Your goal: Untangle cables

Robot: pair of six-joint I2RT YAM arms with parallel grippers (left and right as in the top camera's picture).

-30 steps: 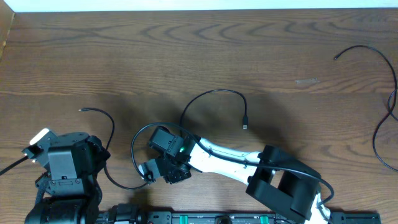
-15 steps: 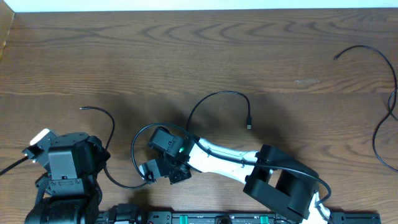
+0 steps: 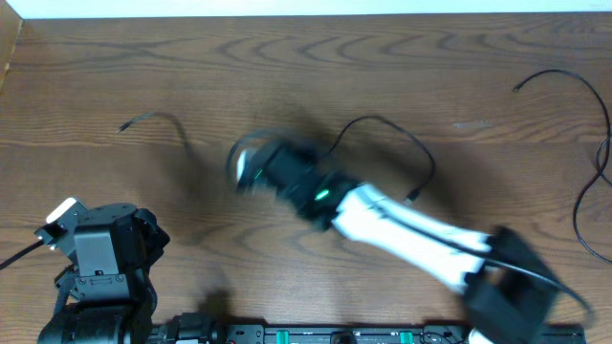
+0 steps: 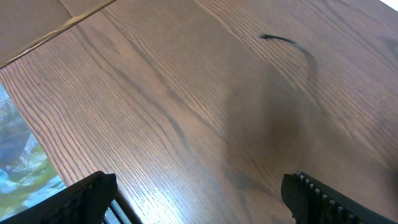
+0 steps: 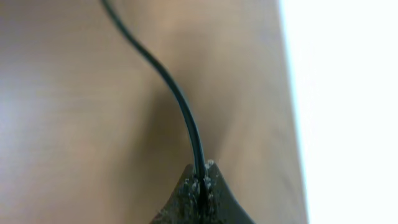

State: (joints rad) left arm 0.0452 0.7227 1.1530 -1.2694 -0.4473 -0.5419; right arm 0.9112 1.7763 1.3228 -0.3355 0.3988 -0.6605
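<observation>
My right gripper (image 3: 247,168) is blurred in the overhead view, above the table's middle. The right wrist view shows its jaws (image 5: 201,182) shut on a thin black cable (image 5: 166,81) that runs up and away from the fingertips. In the overhead view this cable (image 3: 382,124) arcs right of the gripper, and one end trails to the left (image 3: 143,118). That end also shows in the left wrist view (image 4: 286,42). My left gripper (image 4: 199,202) is open and empty at the front left (image 3: 59,222). A second black cable (image 3: 583,91) lies at the far right.
The right arm's white link (image 3: 402,225) stretches diagonally across the table's front half. A pale strip (image 3: 287,8) borders the table's far edge. A cardboard-coloured edge (image 4: 56,25) shows at the table's left.
My right gripper has swung fast up and to the right from the front centre, dragging the black cable with it. The cable's left end moved up. The left arm has not moved.
</observation>
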